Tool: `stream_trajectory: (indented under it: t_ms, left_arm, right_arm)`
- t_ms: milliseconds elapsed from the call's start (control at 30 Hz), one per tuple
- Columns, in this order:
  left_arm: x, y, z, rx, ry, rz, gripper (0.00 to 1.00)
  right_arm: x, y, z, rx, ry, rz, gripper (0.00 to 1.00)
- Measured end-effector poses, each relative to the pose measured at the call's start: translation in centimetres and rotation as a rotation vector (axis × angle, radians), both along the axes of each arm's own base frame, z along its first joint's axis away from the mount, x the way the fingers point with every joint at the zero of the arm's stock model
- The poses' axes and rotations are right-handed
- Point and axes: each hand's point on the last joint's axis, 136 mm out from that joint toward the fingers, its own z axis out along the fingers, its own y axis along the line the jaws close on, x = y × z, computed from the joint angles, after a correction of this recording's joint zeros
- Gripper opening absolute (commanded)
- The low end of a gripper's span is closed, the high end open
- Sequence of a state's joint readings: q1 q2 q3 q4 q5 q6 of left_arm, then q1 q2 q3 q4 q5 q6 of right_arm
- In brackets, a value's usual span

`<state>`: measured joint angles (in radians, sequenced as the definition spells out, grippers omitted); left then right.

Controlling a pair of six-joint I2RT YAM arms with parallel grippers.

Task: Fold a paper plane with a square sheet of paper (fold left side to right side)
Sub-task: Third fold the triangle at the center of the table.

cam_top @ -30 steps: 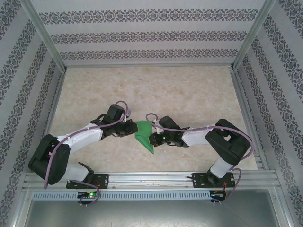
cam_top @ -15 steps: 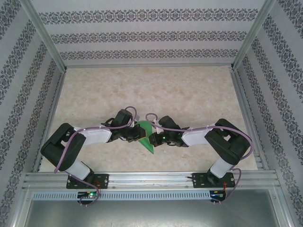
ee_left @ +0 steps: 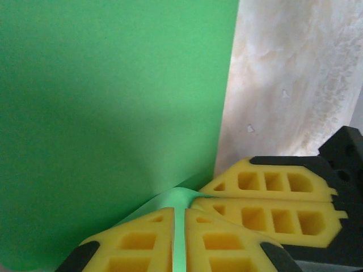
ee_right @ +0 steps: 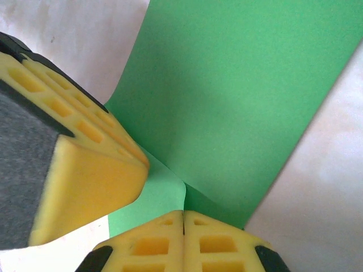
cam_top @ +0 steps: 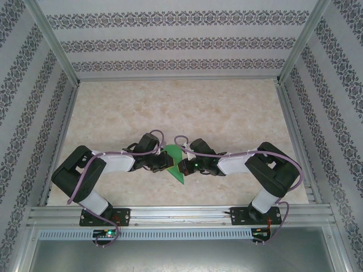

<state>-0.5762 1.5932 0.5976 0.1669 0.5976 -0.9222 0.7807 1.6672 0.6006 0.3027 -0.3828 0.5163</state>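
Observation:
The green sheet of paper (cam_top: 173, 154), creased into a pointed shape, lies near the middle front of the table, its tip toward the near edge. My left gripper (cam_top: 166, 162) comes at it from the left. In the left wrist view this gripper (ee_left: 180, 214) is closing on a raised ridge of the paper (ee_left: 108, 113). My right gripper (cam_top: 182, 166) meets it from the right. Seen from the right wrist, the right gripper (ee_right: 183, 215) is shut where that ridge of paper (ee_right: 238, 102) runs into its tips. The two grippers nearly touch: right fingers (ee_left: 266, 218), left finger (ee_right: 85, 181).
The marble-patterned tabletop (cam_top: 187, 107) stretches behind the arms. Patterned walls and aluminium posts (cam_top: 54, 45) enclose it on three sides. A metal rail (cam_top: 181, 215) carrying both arm bases runs along the near edge.
My left arm has drawn its elbow in and pushed its gripper rightward over the paper, up against the right gripper. The visible green shape is narrower. The right arm has stayed put.

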Motion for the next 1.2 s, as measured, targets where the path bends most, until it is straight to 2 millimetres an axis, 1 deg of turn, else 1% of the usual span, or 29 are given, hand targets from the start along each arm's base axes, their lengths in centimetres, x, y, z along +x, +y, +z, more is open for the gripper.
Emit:
stream_trajectory:
  t_ms: [367,633,800,833,967,1033,1133,1200]
  left_arm:
    - [-0.1,0.2,-1.0,0.019,0.018,0.004,0.12]
    - [0.0,0.2,-1.1,0.025,0.017,0.007,0.12]
    - [0.0,0.3,-1.2,0.018,0.005,0.008,0.11]
    - [0.0,0.2,-1.2,0.014,0.002,0.008,0.11]
    - [0.0,0.2,-1.2,0.005,-0.009,0.007,0.11]
    - [0.0,0.2,-1.2,0.002,-0.013,0.006,0.11]
    - [0.0,0.2,-1.2,0.002,-0.013,0.006,0.11]
    - [0.0,0.2,-1.2,0.002,-0.013,0.006,0.11]
  right_arm:
    - [0.0,0.0,0.0,0.0,-0.001,0.0,0.0]
    - [0.1,-0.1,0.0,0.002,0.0,0.0,0.0]
    - [0.3,-0.3,0.1,0.003,0.018,-0.003,0.12]
    - [0.3,-0.4,0.1,0.004,0.023,-0.006,0.16]
    - [1.0,-0.9,1.1,0.01,0.026,-0.033,0.31]
    - [1.4,-1.5,1.7,0.014,0.02,-0.05,0.35]
    - [1.9,-2.2,3.1,0.027,0.008,-0.075,0.36]
    - [1.9,-2.5,4.1,0.037,0.005,-0.084,0.3]
